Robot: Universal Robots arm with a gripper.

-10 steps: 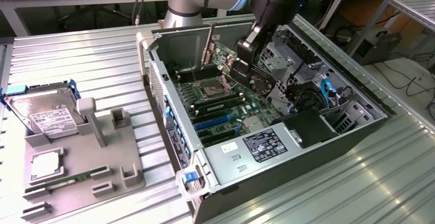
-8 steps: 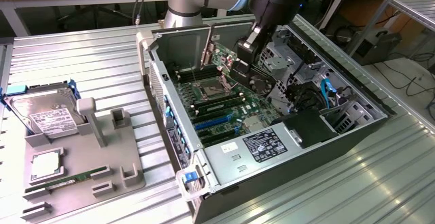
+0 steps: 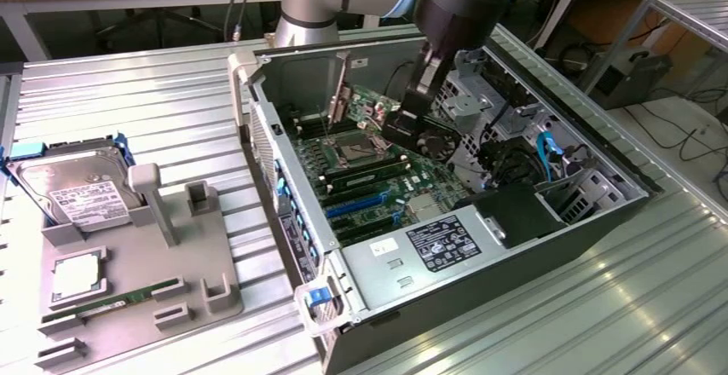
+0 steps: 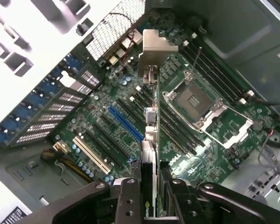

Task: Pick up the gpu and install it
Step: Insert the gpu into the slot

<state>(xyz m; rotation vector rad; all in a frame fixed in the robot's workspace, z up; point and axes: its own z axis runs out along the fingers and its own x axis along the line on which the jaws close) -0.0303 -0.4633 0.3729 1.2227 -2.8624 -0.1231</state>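
Wrist view: gripper (image 4: pixel 151 198) is clamped tight on the top edge of the gpu (image 4: pixel 150 123). The card hangs inside the open case (image 3: pixel 512 290) above the motherboard (image 4: pixel 107 140), over the stretch between the blue slot (image 4: pixel 125 122) and the processor socket (image 4: pixel 194 100); can't tell if it touches anything. Risks as I judge them: it doesn't look lined up over a slot, so pressing down here would jam its edge into board parts. The bracket (image 4: pixel 155 49) could snag the case's rear wall, and the narrow grip could let the card pivot. Looks: slim black card seen edge-on, silver bracket at the far end, small green logo by the fingers.
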